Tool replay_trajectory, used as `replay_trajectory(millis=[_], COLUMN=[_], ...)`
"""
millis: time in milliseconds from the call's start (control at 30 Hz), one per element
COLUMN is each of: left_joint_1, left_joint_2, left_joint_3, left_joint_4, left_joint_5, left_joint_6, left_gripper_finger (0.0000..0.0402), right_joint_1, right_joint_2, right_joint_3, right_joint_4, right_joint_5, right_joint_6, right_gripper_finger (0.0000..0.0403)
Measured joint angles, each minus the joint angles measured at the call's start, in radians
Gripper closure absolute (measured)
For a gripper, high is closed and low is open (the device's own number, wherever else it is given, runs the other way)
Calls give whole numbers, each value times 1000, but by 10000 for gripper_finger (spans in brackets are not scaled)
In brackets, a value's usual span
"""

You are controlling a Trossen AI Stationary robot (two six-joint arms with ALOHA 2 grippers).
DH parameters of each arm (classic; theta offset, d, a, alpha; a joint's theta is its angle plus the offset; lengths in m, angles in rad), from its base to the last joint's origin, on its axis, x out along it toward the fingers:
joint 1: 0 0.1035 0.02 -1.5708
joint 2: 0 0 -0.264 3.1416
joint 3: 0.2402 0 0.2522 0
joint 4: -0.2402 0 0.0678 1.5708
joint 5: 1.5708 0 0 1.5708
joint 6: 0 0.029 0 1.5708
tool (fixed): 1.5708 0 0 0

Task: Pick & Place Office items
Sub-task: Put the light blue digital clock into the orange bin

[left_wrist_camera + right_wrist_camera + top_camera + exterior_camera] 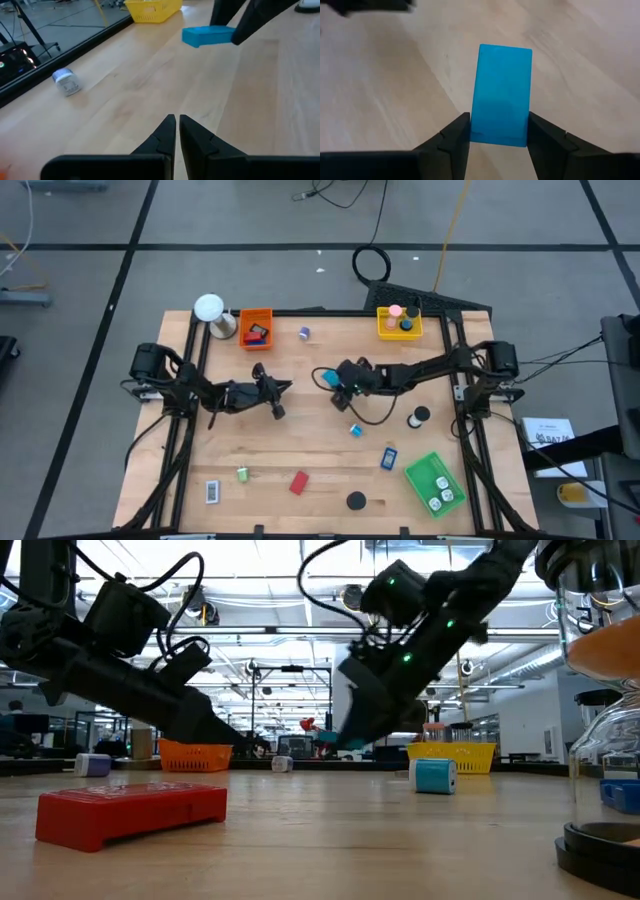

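My right gripper [337, 380] hangs over the middle of the table, shut on a blue little rectangle [504, 85], which also shows in the left wrist view [207, 36]. My left gripper [277, 398] is shut and empty, just left of it and low over the wood [176, 125]. Loose pieces lie flat on the table: a purple roll [304, 332], a blue roll [355, 430], another blue rectangle [388, 458], a red rectangle [298, 482], a green roll [242, 474], a black-and-white rectangle [212, 492] and a black disc; a white roll with a black top stands upright. My right gripper pinches the blue rectangle between its two fingers [457, 132], one on each long side at the end nearest the wrist [500, 137]. The fingers slant down from the table's right. The piece is lifted clear, lies about level and sticks out beyond the fingertips.
An orange tray [255, 327] and a yellow tray [399, 322] sit at the far edge, both holding pieces. A green tray [435, 483] with black-and-white pieces is at the near right. A white ball-topped object [210, 310] stands at the far left corner.
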Motion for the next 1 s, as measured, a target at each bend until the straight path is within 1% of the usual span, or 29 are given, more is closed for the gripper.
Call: replay_trajectory(millis=[67,167,333,433,533,700,833,1000], left_joint_1=[0,0,0,-1,-2,-2,-2,-2], left_joint_2=[-25,-89,-229,-277,-309,-312,-311,-311], left_joint_3=[-24,-67,-150,-195,-225,-222,-218,-218], left_joint_4=[0,10,16,0,8,-2,-3,-8], left_joint_5=[-7,-30,-35,-35,-36,-37,-36,-33], left_joint_6=[0,-12,-35,-40,-46,-49,-48,-68], left_gripper_finger=[373,373,373,373,373,373,373,373], right_joint_1=[-22,-43,-49,-51,-53,-57,-61,-58], right_joint_2=[23,97,262,344,397,430,430,424], right_joint_3=[30,121,319,434,507,534,532,530], right_joint_4=[-20,-31,-135,-141,-160,-132,-142,-142], right_joint_5=[-43,-86,-141,-183,-213,-239,-239,-232], right_joint_6=[-67,-145,-334,-416,-474,-528,-526,-527], right_gripper_finger=[249,242,241,244,242,239,236,209])
